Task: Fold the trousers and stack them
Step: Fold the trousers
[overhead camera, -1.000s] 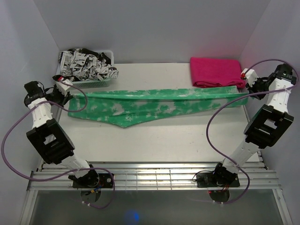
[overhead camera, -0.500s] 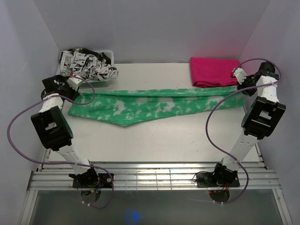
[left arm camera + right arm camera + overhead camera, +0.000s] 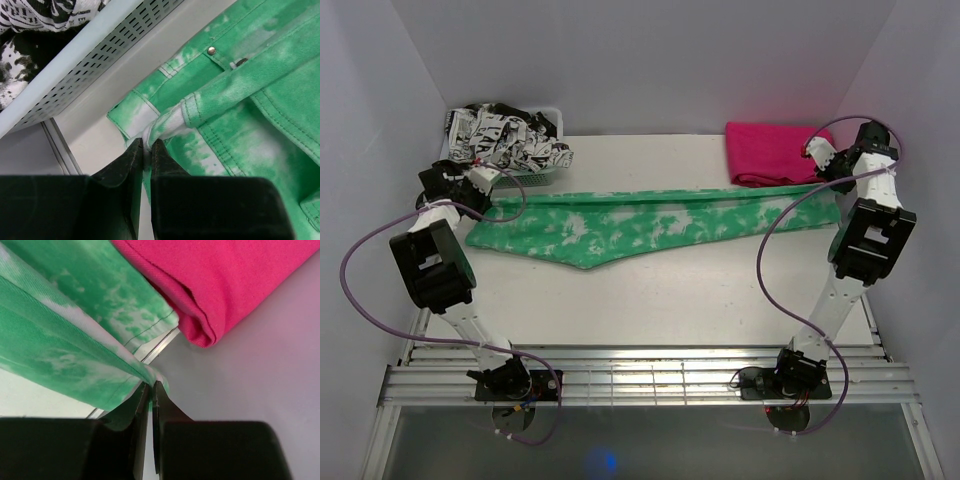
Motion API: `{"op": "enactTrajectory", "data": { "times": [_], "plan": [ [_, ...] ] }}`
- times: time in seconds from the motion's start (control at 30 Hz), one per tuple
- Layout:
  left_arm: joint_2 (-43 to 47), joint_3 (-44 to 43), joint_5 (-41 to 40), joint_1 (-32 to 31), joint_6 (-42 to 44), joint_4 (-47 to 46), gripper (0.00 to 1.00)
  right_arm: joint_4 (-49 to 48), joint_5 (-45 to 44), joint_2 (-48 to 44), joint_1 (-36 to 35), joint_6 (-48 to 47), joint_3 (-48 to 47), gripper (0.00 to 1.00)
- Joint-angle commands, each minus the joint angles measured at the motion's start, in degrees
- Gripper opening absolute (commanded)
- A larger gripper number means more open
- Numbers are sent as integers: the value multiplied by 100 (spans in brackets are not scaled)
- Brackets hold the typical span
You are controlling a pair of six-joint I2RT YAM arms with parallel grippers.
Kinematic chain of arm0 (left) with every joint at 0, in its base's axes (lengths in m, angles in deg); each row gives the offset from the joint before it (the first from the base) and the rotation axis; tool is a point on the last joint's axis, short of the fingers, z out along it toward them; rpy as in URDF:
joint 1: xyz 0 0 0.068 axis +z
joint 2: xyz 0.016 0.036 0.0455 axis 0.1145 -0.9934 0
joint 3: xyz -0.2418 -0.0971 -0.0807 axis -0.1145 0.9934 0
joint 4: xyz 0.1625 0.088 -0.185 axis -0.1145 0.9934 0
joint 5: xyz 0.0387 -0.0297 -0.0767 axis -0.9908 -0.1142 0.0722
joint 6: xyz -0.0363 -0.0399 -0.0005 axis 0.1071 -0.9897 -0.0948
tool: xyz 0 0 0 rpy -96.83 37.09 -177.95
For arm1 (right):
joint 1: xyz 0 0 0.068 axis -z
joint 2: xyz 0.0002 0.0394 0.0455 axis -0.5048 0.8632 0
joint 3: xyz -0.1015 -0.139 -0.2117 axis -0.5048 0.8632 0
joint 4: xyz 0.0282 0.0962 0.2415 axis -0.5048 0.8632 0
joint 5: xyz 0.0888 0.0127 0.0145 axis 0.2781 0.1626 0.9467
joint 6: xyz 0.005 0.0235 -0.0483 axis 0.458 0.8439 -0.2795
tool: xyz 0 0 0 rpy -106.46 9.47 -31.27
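A: Where are the trousers (image 3: 650, 222)?

B: Stretched left to right across the far half of the worktop (image 3: 670, 300), folded lengthwise into one long green-and-white band. The waist end is at the left, the leg ends at the right. The near edge dips to a shallow point left of the middle.

A: Is anything gripping them?

B: Both ends are gripped. The left end effector (image 3: 146, 145) is clenched on a bunched white-and-green fold at the waistband, with the cloth pinched between its dark fingertips. A metal rivet (image 3: 212, 50) shows on the denim just beyond the pinch.

A: And on the right?

B: The right end effector (image 3: 148, 386) is clamped on the edge of the leg end. Its fingers are almost together, with a thin layer of fabric caught at the tips. From above, that end of the band slants toward the far-right corner.

A: What lies around them?

B: A folded pink cloth (image 3: 775, 152) sits at the far right. Its near fold is just beside the leg hem, and I cannot tell whether they touch. At the far left stands a white perforated basket (image 3: 100, 65) heaped with black-and-white fabric (image 3: 505, 140). It is near the waist end, with a strip of bare worktop between them.
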Motion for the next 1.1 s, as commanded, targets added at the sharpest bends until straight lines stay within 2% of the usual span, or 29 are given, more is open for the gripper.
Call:
{"op": "enactTrajectory", "data": {
  "times": [0.0, 0.07, 0.13, 0.17, 0.23, 0.27, 0.3, 0.37, 0.43, 0.53, 0.57, 0.63, 0.67, 0.77, 0.9, 1.07],
  "plan": [
    [12, -28, -551, 135, -50, -497, 0, -469, -810, 197, 80, -77, -427, 8],
    [-6, 8, -550, 126, -85, -506, 0, -399, -889, 303, 1, -42, -481, 8],
    [3, 69, -498, 117, -121, -558, 14, -425, -977, 382, -52, -42, -385, 8],
    [3, 87, -524, 109, -147, -585, 23, -547, -1160, 391, -104, 62, -306, 23],
    [-6, 96, -611, 82, -252, -594, 36, -881, -1364, 478, -139, 230, -217, 43],
    [12, 104, -655, 82, -305, -620, 40, -882, -1425, 523, -157, 405, -295, 58],
    [29, 113, -699, 82, -384, -646, 47, -830, -1452, 627, -149, 493, -522, 63],
    [125, 78, -848, 82, -603, -638, 53, -663, -1505, 690, -149, 634, -752, 69],
    [248, 26, -815, 135, -814, -481, 55, -496, -1488, 646, -131, 775, -946, 70],
    [521, -150, -455, 187, -1096, 167, 78, -294, -1374, 383, -105, 986, -981, 76],
    [574, -211, -367, 196, -1262, 389, 91, -119, -1260, 321, -105, 1073, -982, 78],
    [714, -414, -103, 275, -1508, 897, 96, 119, -1110, 163, -87, 1406, -999, 79],
    [767, -449, 2, 310, -1823, 1022, 97, 407, -761, 93, -78, 1530, -1017, 79],
    [882, -493, 617, 372, -2019, 1532, 96, 822, -181, 75, -61, 2189, -991, 77],
    [786, -344, 1092, 363, -2554, 1656, 90, 1244, 620, 232, -34, 2928, -833, 70],
    [189, -344, 909, 372, -3143, 1849, 79, 982, 1227, 207, -34, 3420, -244, 66]
  ]
}}
